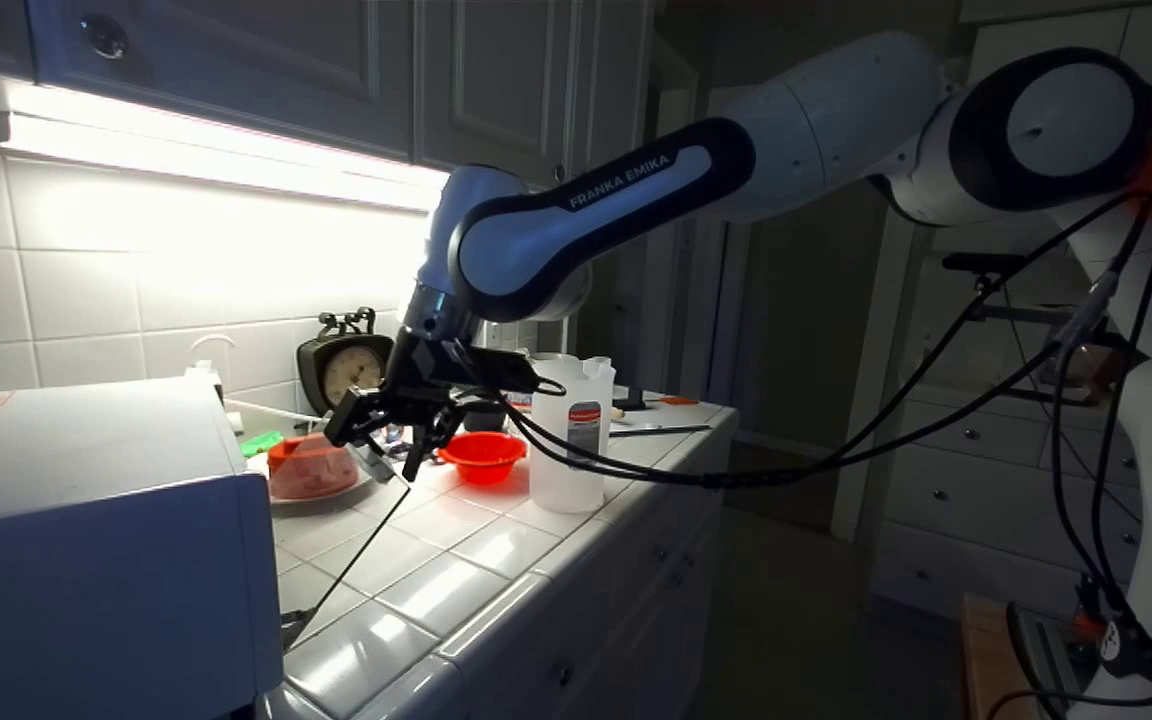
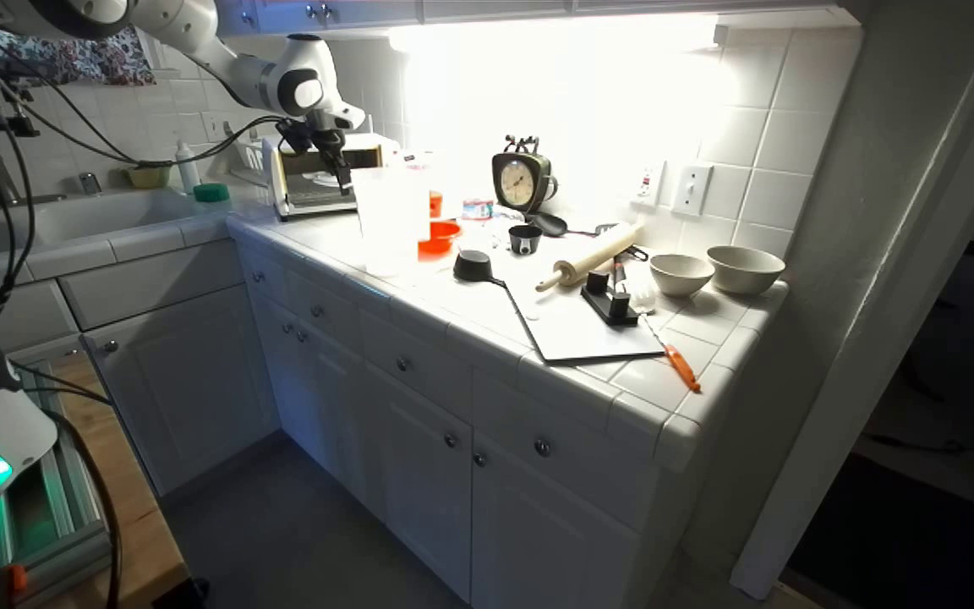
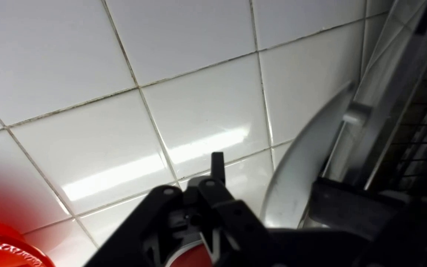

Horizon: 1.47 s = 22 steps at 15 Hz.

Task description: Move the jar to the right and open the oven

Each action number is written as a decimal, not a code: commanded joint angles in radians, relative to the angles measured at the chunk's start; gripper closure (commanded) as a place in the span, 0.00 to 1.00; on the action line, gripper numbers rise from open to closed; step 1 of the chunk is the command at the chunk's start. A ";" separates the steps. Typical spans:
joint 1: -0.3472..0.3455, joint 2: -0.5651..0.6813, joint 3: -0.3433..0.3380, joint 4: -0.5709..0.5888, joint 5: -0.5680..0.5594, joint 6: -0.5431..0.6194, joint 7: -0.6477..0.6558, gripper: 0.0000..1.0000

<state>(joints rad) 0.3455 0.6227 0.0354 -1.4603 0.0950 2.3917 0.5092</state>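
One oven point(image 1: 96, 570) sits beside the tool point(image 1: 379, 453), the jar point(image 1: 564, 487) apart.

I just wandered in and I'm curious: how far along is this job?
Not done yet; the jar stands right of the oven in both exterior views. In hand: the door slants partly open, the claw at its upper edge. Left, probably: lowering it fully; it isn't flat yet.

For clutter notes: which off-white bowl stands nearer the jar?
The smaller-looking bowl, nearer the rolling pin; the larger-looking bowl sits farther from the jar.
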 commanded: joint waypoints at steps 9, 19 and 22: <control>-0.007 0.022 -0.001 -0.009 -0.002 0.033 0.043 0.46; -0.012 0.026 0.001 -0.012 0.003 0.036 0.046 0.44; -0.013 0.027 0.000 -0.014 0.003 0.034 0.046 0.45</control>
<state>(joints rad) 0.3308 0.6351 0.0345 -1.4704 0.0956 2.3927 0.5306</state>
